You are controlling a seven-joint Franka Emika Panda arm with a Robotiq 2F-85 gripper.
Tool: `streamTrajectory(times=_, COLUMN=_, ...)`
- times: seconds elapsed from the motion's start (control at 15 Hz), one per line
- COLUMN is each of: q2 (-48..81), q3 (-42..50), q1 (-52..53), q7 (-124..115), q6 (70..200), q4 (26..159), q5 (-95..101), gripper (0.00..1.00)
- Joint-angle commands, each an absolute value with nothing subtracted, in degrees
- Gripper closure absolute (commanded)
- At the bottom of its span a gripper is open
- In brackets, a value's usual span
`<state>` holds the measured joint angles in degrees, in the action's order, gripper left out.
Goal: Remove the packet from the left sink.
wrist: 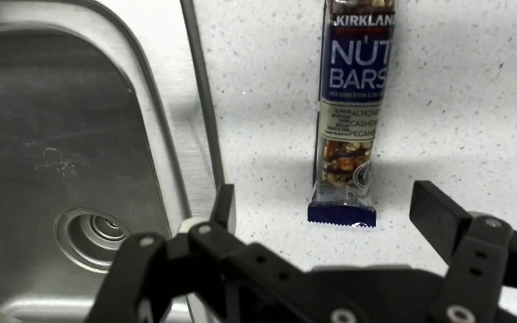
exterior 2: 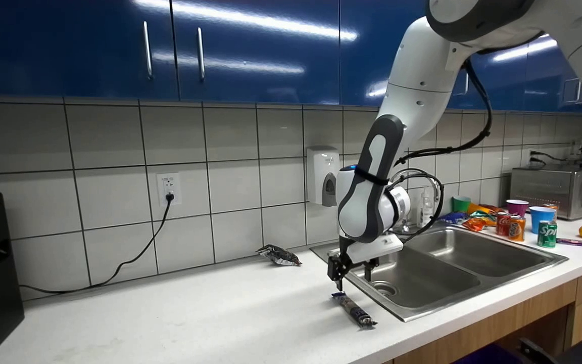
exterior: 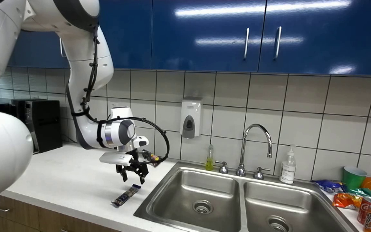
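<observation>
Jaws wide and empty above the flat, dark, oblong packet [wrist: 352,112] on the white table [exterior 2: 180,313], just beside the rectangular stainless-steel left sink [exterior: 201,190]! Pinch only that crimped blue end [wrist: 341,214] and it could slip out!

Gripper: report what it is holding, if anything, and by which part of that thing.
Nothing is held: the gripper is open, and the packet lies on the counter with a gap to the fingers on either side in the wrist view.
</observation>
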<state>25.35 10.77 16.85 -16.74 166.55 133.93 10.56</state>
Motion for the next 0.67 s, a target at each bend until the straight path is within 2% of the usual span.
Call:
streamTrajectory(times=0.0, q2=19.6, q3=10.64, q1=16.36, q7=-16.18, q6=164.16, q4=137.89, q5=10.77, gripper=0.0)
streamTrajectory(times=0.6, q2=13.3, q3=12.55, q1=16.96, q7=-19.79, q6=164.68, q4=142.94, q5=13.79, gripper=0.0)
